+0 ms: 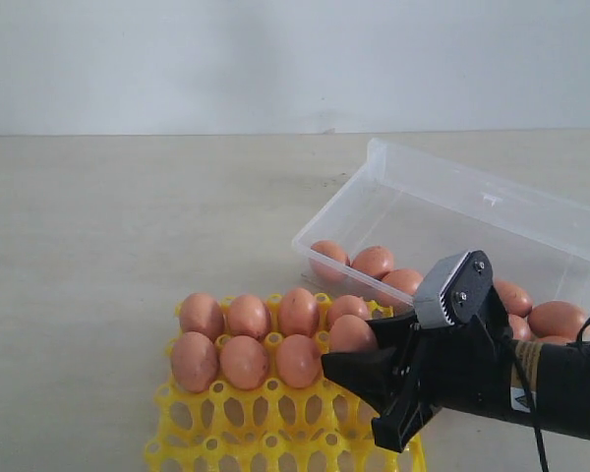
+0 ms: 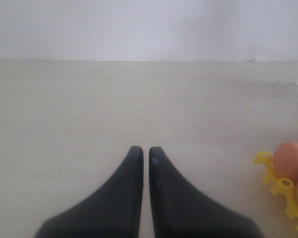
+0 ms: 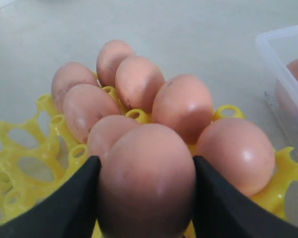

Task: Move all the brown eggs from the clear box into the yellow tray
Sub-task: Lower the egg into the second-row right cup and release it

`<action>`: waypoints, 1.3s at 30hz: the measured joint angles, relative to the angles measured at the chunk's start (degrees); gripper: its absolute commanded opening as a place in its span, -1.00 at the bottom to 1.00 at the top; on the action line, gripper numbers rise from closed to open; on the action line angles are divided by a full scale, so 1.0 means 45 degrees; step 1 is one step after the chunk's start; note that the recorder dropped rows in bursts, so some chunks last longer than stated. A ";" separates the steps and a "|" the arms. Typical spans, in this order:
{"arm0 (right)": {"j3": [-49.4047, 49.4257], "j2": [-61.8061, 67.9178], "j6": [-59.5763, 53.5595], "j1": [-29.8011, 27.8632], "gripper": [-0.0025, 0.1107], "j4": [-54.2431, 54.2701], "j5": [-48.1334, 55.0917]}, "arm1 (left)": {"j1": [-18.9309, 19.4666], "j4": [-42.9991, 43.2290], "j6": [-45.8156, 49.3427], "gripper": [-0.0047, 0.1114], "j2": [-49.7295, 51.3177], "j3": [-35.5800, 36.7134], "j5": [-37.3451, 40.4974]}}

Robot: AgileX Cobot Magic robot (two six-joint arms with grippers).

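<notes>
In the exterior view the yellow tray lies at the lower middle with several brown eggs in its two far rows. My right gripper is shut on one more brown egg, held just over the tray beside the nearer row's last egg. The right wrist view shows that held egg filling the gap between the black fingers, above the tray. The clear box stands at the right with several eggs inside. My left gripper is shut and empty over bare table, out of the exterior view.
The tray's near rows of cups hold no eggs. A corner of the tray with two eggs shows in the left wrist view. Light table surface stretches left of the tray and box. A pale wall rises behind.
</notes>
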 measured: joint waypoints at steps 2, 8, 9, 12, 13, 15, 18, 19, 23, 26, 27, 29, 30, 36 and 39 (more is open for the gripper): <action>0.0000 0.0000 0.0000 0.0000 -0.36 -0.0230 0.0019 | 0.0000 0.0000 0.0000 -0.85 0.0000 0.0000 0.0000; 0.0000 0.0000 0.0000 0.0000 -0.36 -0.0414 0.0097 | 0.0000 0.0000 0.0000 -0.85 0.0000 0.0000 0.0000; 0.0000 0.0000 0.0000 0.0000 -0.36 -0.0414 0.0097 | 0.0000 0.0000 0.0000 -0.85 0.0000 0.0000 0.0000; 0.0000 0.0000 0.0000 0.0000 -0.36 -0.0414 0.0145 | 0.0000 0.0000 0.0000 -0.85 0.0000 0.0000 0.0000; 0.0000 0.0000 0.0000 0.0000 -0.36 -0.0414 0.0209 | 0.0000 0.0000 0.0000 -0.85 0.0000 0.0000 0.0000; 0.0000 0.0000 0.0000 0.0000 -0.28 -0.0414 0.0258 | 0.0000 0.0000 0.0000 -0.85 0.0000 0.0000 0.0000; 0.0000 0.0000 0.0000 0.0000 -0.02 -0.0414 0.0287 | 0.0000 0.0000 0.0000 -0.85 0.0000 0.0000 0.0000; 0.0000 0.0000 0.0000 0.0000 0.03 -0.0414 0.0287 | 0.0000 0.0000 0.0000 -0.85 0.0000 0.0000 0.0000; 0.0000 0.0000 0.0000 0.0000 -0.03 -0.0386 0.0287 | 0.0000 0.0000 0.0000 -0.85 0.0000 0.0000 0.0000; -0.0028 0.0000 0.0000 0.0000 -0.03 -0.0367 0.0287 | 0.0000 0.0000 0.0000 -0.85 0.0000 0.0000 0.0000; -0.0049 0.0000 0.0000 0.0000 -0.03 -0.0367 0.0287 | 0.0000 0.0000 0.0000 -0.85 0.0000 0.0000 0.0000; -0.0055 0.0000 0.0000 0.0000 -0.03 -0.0334 0.0287 | 0.0000 0.0000 0.0000 -0.85 0.0000 0.0000 0.0000; -0.0055 0.0000 0.0000 0.0000 -0.05 -0.0324 0.0287 | 0.0000 0.0000 0.0000 -0.85 0.0000 0.0000 0.0000; -0.0076 0.0000 0.0091 0.0000 -0.55 -0.0276 0.0287 | 0.0000 0.0000 0.0000 -0.85 0.0000 0.0000 0.0000; -0.0076 0.0000 0.0091 0.0000 -0.70 -0.0300 0.0287 | 0.0000 0.0000 0.0000 -0.85 0.0000 0.0000 0.0000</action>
